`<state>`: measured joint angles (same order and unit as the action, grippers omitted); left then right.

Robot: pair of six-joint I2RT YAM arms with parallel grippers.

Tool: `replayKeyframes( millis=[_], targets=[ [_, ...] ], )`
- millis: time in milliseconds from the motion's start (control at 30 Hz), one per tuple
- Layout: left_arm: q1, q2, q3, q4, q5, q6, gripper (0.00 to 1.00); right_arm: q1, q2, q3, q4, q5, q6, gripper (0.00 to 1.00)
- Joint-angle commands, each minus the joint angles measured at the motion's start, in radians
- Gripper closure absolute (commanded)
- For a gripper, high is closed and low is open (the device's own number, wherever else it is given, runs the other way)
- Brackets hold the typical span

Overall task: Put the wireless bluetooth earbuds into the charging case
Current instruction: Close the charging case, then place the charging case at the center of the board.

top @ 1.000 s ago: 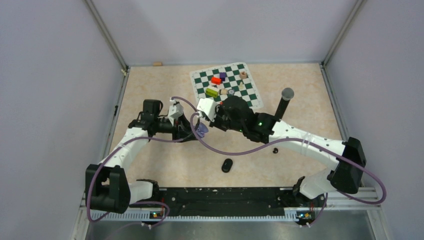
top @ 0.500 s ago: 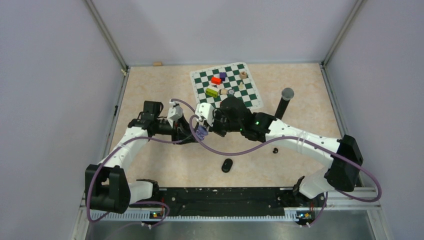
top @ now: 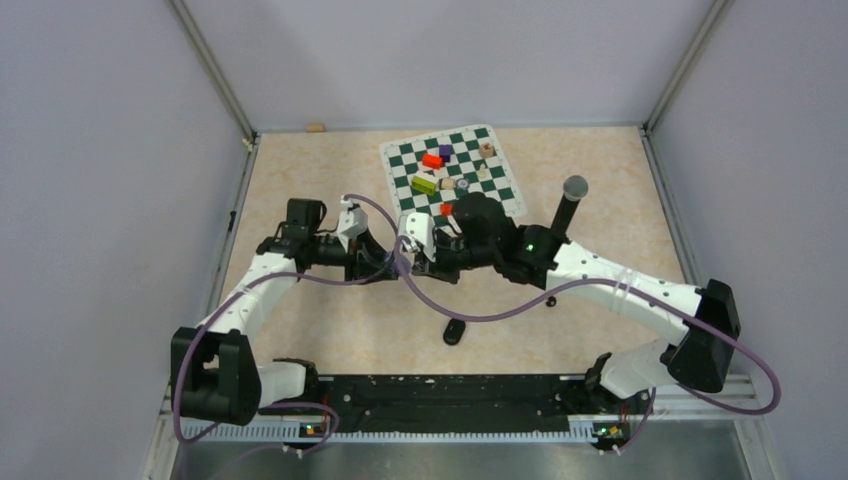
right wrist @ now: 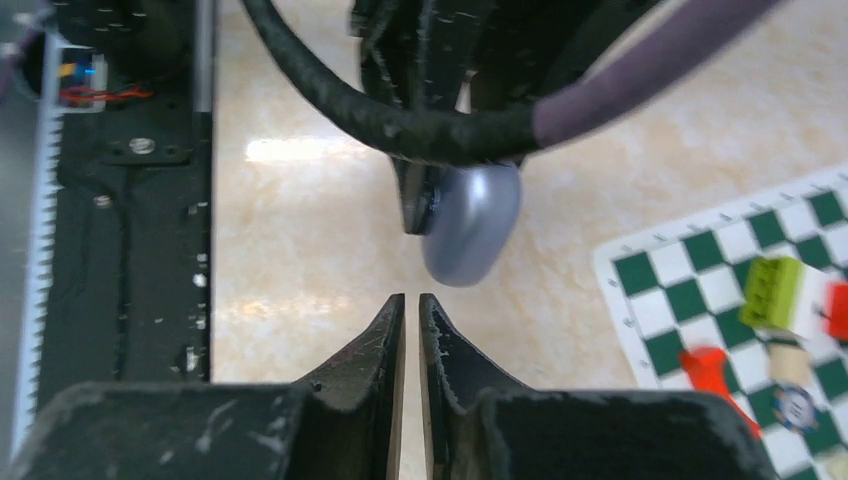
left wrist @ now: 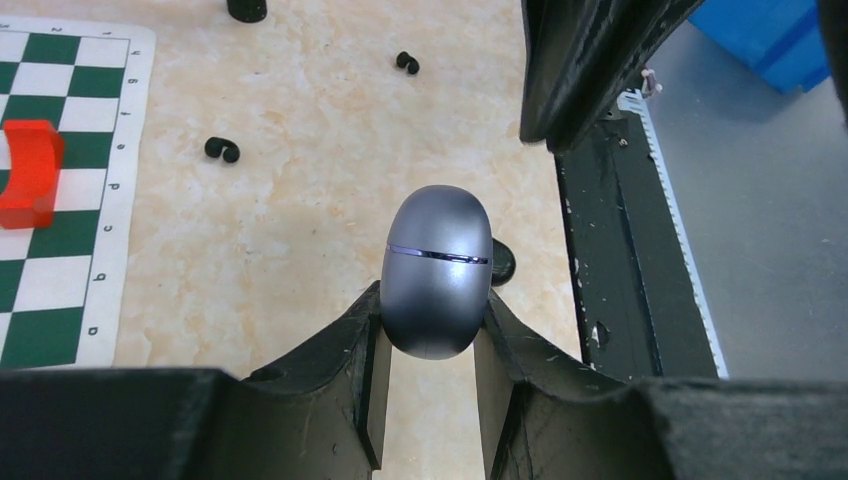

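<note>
**A:** Top cam, contents?
**B:** Chess mat [top: 455,170] at far centre of table [top: 320,180]. On it: red block [top: 432,160], purple block [top: 445,151], yellow-green block [top: 424,184]. Microphone [top: 566,208] stands just right of mat. Left arm [top: 262,275] & right arm [top: 600,272] meet wrist-to-wrist mid-table, on near side of mat. One black earbud [top: 550,300] lies on table just near of right arm. Black oval object [top: 455,330] lies nearer, centre. Finger state can't be read from this view.

**A:** Left wrist cam?
**B:** Left gripper [left wrist: 430,300] is clamped on the charging case [left wrist: 437,262]: silver-grey, egg-shaped, lid seam closed, one finger [left wrist: 360,330] on each side. Another black earbud [left wrist: 222,149] lies on bare tabletop just off mat edge, apart from case. The first is further right. Red arch block [left wrist: 30,172] sits on mat.

**A:** Right wrist cam?
**B:** Right gripper [right wrist: 410,305] has its fingers nearly together, thin slit between, nothing in it. Charging case sits just beyond its tips, not touching, pinched by the left gripper. Cable [right wrist: 470,135] crosses in front. Mat w/ blocks to far side.
</note>
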<state>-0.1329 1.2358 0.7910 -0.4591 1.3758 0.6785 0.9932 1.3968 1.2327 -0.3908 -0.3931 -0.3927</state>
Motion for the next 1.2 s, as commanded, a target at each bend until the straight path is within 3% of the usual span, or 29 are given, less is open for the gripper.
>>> replayKeyframes(
  millis=[0,67,167,267,500,667,867,1067,1167],
  targets=[
    [-0.006,0.017,-0.007,0.209,-0.070,-0.169,1.00,-0.014,-0.087,0.027,0.102,0.333,-0.023,0.88],
    [-0.009,0.025,-0.021,0.287,-0.150,-0.245,1.00,-0.035,-0.108,0.007,0.165,0.511,-0.025,0.74],
    [-0.013,0.039,-0.024,0.352,-0.285,-0.304,1.00,-0.099,-0.156,-0.044,0.276,0.680,-0.009,0.37],
    [-0.016,0.076,-0.007,0.367,-0.416,-0.349,1.00,-0.178,-0.204,-0.091,0.358,0.747,0.015,0.04],
    [-0.016,0.290,0.142,0.224,-0.618,-0.419,1.00,-0.314,-0.232,-0.124,0.373,0.699,0.087,0.01],
    [0.007,0.556,0.353,0.044,-0.635,-0.561,1.00,-0.326,-0.200,-0.130,0.374,0.684,0.086,0.01],
    [0.126,0.724,0.472,0.185,-0.598,-0.908,1.00,-0.327,-0.159,-0.136,0.382,0.682,0.083,0.01],
    [0.187,0.794,0.489,0.267,-0.631,-1.087,1.00,-0.326,-0.150,-0.139,0.382,0.686,0.076,0.01],
    [0.187,0.830,0.491,0.270,-0.608,-1.156,0.93,-0.325,-0.148,-0.140,0.382,0.690,0.077,0.01]
  ],
)
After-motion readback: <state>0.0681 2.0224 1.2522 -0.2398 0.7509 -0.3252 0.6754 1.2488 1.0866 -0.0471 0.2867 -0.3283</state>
